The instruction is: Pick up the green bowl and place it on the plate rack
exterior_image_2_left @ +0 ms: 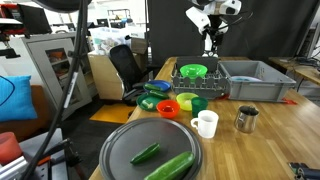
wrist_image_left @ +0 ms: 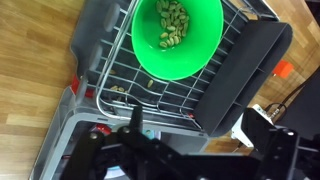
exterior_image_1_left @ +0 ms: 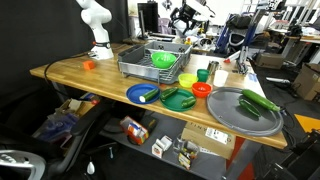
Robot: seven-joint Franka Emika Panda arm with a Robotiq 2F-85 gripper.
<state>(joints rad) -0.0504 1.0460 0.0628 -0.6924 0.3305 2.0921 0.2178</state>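
Note:
The green bowl (wrist_image_left: 175, 38) sits upright inside the plate rack (wrist_image_left: 110, 60), holding several pale green pieces. It shows in both exterior views (exterior_image_1_left: 163, 60) (exterior_image_2_left: 193, 72), inside the grey plate rack (exterior_image_1_left: 133, 64) (exterior_image_2_left: 252, 72) at the back of the wooden table. My gripper (wrist_image_left: 197, 128) is open and empty. It hangs well above the rack and bowl and touches nothing, as both exterior views show (exterior_image_1_left: 183, 20) (exterior_image_2_left: 212, 45).
In front of the rack lie a blue plate (exterior_image_1_left: 142, 94), a dark green dish (exterior_image_1_left: 178, 99), a red-orange bowl (exterior_image_1_left: 201, 90), a yellow-green bowl (exterior_image_1_left: 187, 80) and a round grey tray (exterior_image_1_left: 245, 112) with cucumbers. A white mug (exterior_image_2_left: 205, 124) and a metal cup (exterior_image_2_left: 246, 118) stand nearby.

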